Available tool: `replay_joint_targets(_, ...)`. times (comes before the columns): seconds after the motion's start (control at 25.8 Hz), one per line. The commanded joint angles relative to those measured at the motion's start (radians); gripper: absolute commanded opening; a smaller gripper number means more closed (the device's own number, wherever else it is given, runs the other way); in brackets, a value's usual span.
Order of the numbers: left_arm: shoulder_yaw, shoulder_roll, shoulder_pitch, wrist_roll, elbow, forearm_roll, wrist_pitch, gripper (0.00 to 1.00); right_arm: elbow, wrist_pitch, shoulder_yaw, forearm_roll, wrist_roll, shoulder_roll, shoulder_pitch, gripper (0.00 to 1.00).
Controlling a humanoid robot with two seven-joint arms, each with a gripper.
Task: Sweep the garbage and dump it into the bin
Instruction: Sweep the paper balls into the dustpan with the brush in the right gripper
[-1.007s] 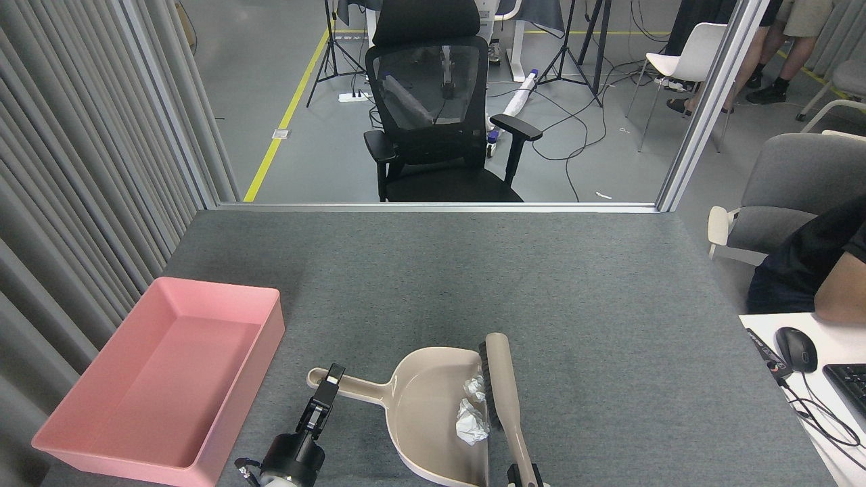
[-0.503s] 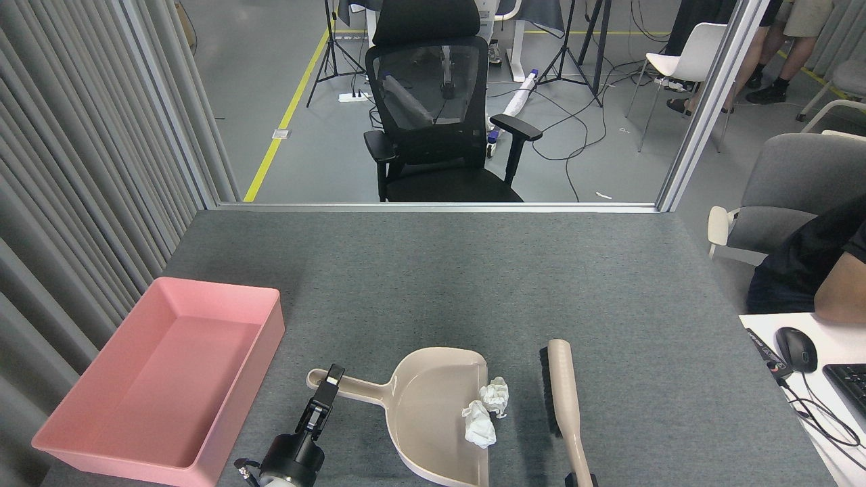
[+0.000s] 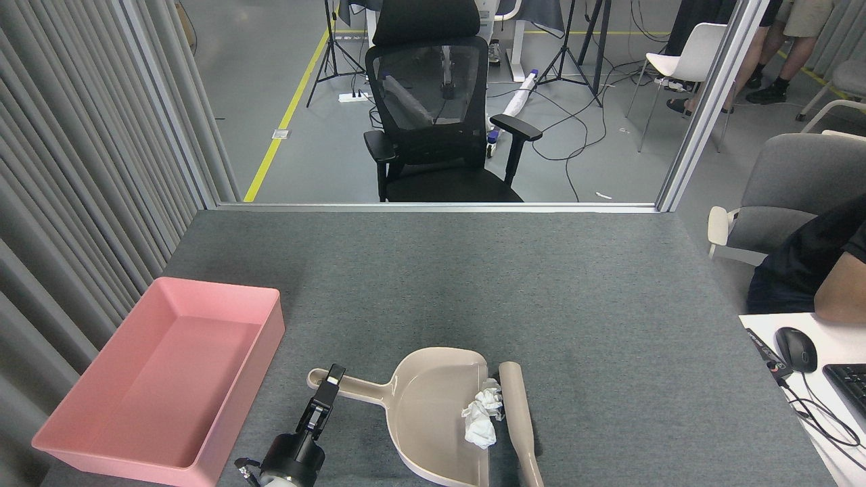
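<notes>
The paper balls sit on the dustpan's right lip, just left of my brush; my left pincer seems clamped on its handle, my right one hidden.

A grey felt-covered table carries the items. A pink bin rests at its left edge. A beige dustpan lies near the front, with a beige brush just beside its right side.
</notes>
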Motion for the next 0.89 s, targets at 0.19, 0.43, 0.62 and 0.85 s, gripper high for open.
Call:
replay_joint_targets(0.19, -0.004, 0.001, 0.014, -0.002, -0.013, 0.0, -0.006, 0.0, 0.055, 0.08, 0.142, -0.001, 0.004, 0.057, -0.087, 0.0)
replay_joint_targets(0.43, -0.003, 0.003, 0.015, -0.002, -0.016, 0.002, -0.003, 0.0, 0.035, 0.129, 0.202, -0.002, 0.001, 0.081, -0.135, 0.0)
replay_joint_targets(0.62, -0.001, 0.003, 0.015, -0.003, -0.016, 0.003, -0.001, 0.0, -0.006, 0.123, 0.187, -0.002, -0.01, 0.06, -0.109, 0.0)
replay_joint_targets(0.85, 0.005, 0.003, 0.015, -0.003, -0.015, 0.008, 0.0, 0.0, -0.072, 0.112, 0.042, -0.055, -0.013, 0.02, -0.047, 0.0)
